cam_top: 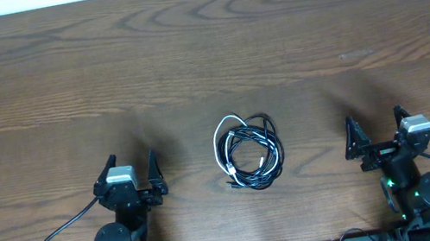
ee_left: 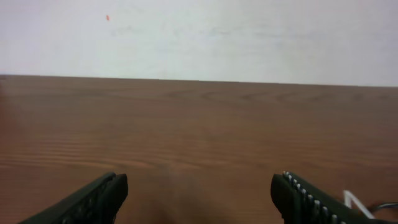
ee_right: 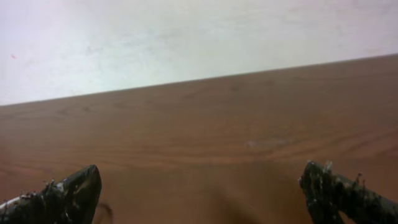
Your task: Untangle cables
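Jaws wide open on both the left gripper (cam_top: 128, 168) and the right gripper (cam_top: 374, 124), with nothing held in either. Cables (cam_top: 248, 152) in one small messy coil, black ones with a white one mixed in, lying flat on the brown wooden table (cam_top: 202, 44), about halfway between the two grippers and touching neither. Out to each side, well apart from the coil, one gripper well above the wood, fingers pointing toward the far edge.

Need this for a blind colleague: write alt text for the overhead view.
A small tangled coil of black and white cables lies on a wooden table. The left gripper and right gripper flank it, both open and empty.
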`<state>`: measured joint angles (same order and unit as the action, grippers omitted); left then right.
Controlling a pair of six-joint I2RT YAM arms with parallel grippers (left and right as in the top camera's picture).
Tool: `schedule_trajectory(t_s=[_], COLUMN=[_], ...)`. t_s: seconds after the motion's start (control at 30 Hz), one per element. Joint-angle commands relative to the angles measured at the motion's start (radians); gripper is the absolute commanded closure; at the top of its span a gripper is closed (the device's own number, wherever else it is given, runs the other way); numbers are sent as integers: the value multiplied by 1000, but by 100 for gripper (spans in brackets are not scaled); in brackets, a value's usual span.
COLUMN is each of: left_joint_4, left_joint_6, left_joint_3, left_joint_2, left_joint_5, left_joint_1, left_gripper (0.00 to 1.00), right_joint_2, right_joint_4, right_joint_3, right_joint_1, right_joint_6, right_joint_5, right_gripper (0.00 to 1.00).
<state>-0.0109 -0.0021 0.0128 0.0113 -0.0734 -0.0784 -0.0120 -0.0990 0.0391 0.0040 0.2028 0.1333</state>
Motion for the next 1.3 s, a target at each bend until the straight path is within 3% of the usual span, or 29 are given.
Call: schedule_trajectory(t_s=[0.0, 0.13, 0.37, 0.67, 0.83, 0.93, 1.0, 1.13, 1.27], left_joint_4=[-27, -72, -293, -691, -799, -873, -909, -1013, -1141], left_joint_6=[-109, -198, -195, -217, -273, -257, -235, -238, -239], left_joint_3=[9, 102, 480, 987, 1027, 1027, 1027, 1027, 1027], left_joint_2=[4, 43, 298, 599, 607, 613, 618, 656, 742], left_joint_5=[-77, -82, -122, -181, -298, -401, -425, -352, -302], left_joint_1=[6, 6, 5, 5, 5, 5, 5, 5, 5], left_gripper=[20, 20, 20, 20, 20, 20, 22, 46, 46], right_joint_2=[3, -16, -239, -730, -894, -966, -1017, -1146, -1277], right_joint_4=[42, 9, -210, -756, -853, -859, -880, -925, -922], right_joint_3=[2, 75, 398, 931, 1016, 995, 991, 991, 991], right_joint_1=[6, 6, 6, 9, 11, 19, 43, 164, 327], right_joint_6=[14, 25, -3, -21, 6, -60, -82, -104, -103], right_joint_5=[132, 165, 191, 262, 444, 534, 502, 352, 209], right_gripper=[1, 1, 1, 1, 1, 1, 1, 3, 1])
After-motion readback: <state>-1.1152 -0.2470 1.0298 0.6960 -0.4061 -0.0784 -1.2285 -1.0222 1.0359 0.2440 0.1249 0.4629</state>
